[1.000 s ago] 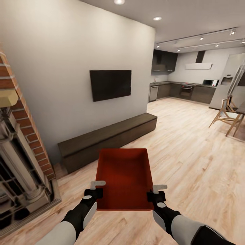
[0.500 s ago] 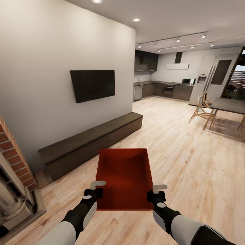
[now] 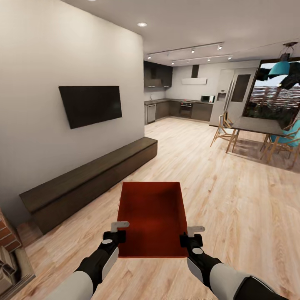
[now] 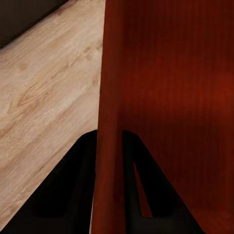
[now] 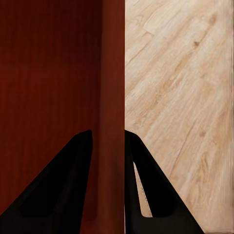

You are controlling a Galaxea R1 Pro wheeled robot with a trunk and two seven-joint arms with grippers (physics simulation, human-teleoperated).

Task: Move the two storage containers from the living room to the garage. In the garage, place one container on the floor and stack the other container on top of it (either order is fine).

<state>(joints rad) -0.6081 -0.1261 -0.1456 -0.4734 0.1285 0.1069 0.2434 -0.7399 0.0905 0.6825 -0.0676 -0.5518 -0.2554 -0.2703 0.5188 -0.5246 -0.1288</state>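
View: my base has swung right; fireplace nearly gone, kitchen (image 3: 183, 108) and dining table (image 3: 260, 127) ahead.
Container (image 3: 151, 218): above living-room wood floor (image 3: 233, 208), garage unseen.
Left gripper (image 3: 118, 231), right gripper (image 3: 190, 235): fingers clamp opposite walls.

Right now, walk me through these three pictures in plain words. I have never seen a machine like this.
This is a simulated wheeled robot with two arms. The big picture comes from a camera on its head, looking down over both arms. The left gripper and the right gripper each pinch one side wall of an open orange-red storage container, carried above the light wood floor.

The two narrow pictures come from cameras near each gripper: the dark fingers straddle the container's thin wall, and the same on the right.

Around it are a black TV, a long dark cabinet and a kitchen further back.
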